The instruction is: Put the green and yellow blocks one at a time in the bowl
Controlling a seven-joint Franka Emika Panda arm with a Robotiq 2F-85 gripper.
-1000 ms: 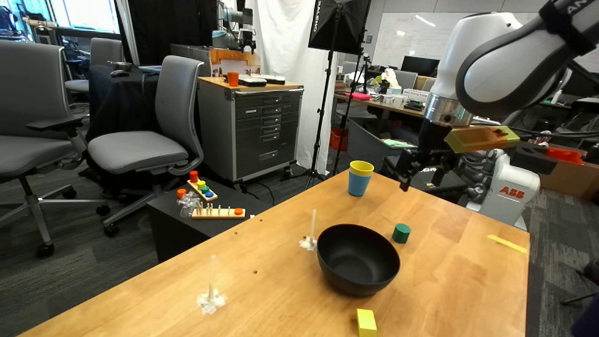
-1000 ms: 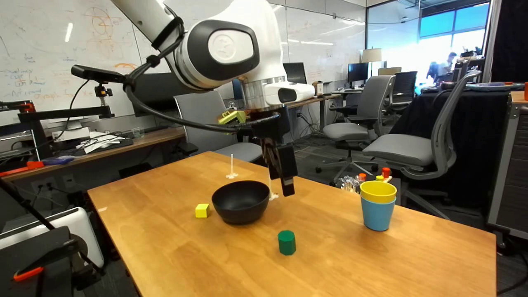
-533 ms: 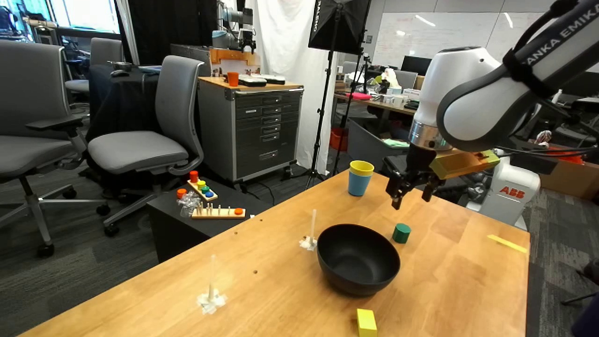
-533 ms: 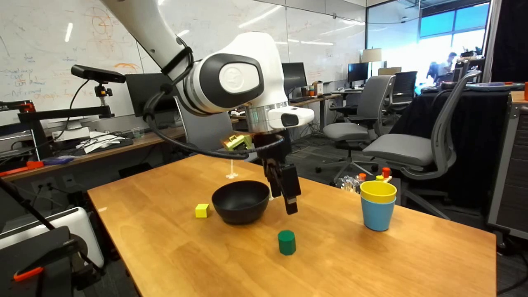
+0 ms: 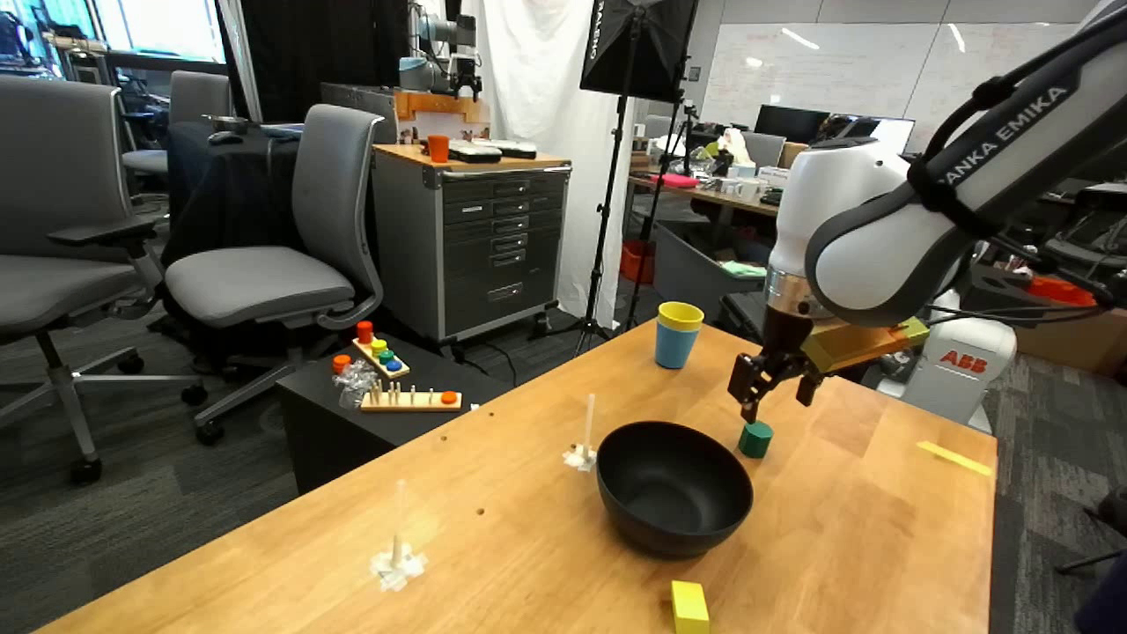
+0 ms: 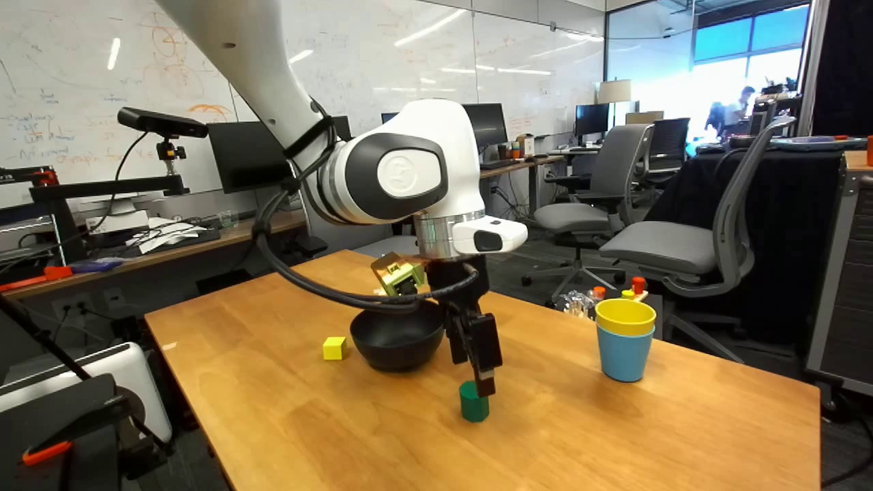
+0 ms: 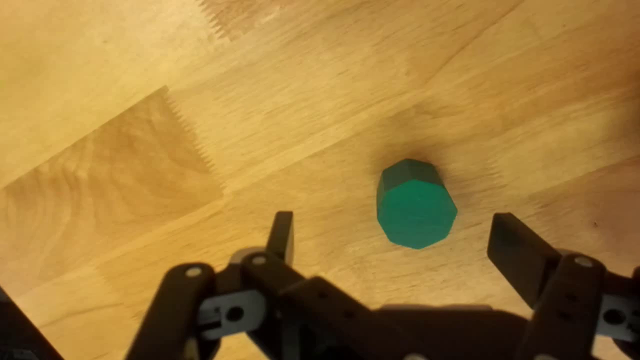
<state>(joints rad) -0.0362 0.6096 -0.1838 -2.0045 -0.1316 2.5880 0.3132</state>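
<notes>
The green block (image 5: 755, 442) stands on the table beside the black bowl (image 5: 673, 539). It is an eight-sided piece and also shows in an exterior view (image 6: 472, 404) and the wrist view (image 7: 417, 215). The yellow block (image 5: 689, 608) lies on the bowl's other side; it also shows in an exterior view (image 6: 334, 348) and is out of the wrist view. The bowl (image 6: 392, 349) is partly covered there by the cable and gripper. My gripper (image 7: 393, 214) is open and empty, just above the green block, which appears between its spread fingers. The gripper also shows in both exterior views (image 5: 777, 409) (image 6: 472, 375).
A yellow cup stacked in a blue cup (image 5: 676, 342) stands on the table, also in an exterior view (image 6: 624, 351). Thin upright sticks (image 5: 590, 423) (image 5: 398, 524) are taped to the table near the bowl. A flat yellow strip (image 5: 953, 459) lies near the table edge.
My gripper has come down from higher up to just above the green block, staying open. The blocks, bowl and cups have not moved.
</notes>
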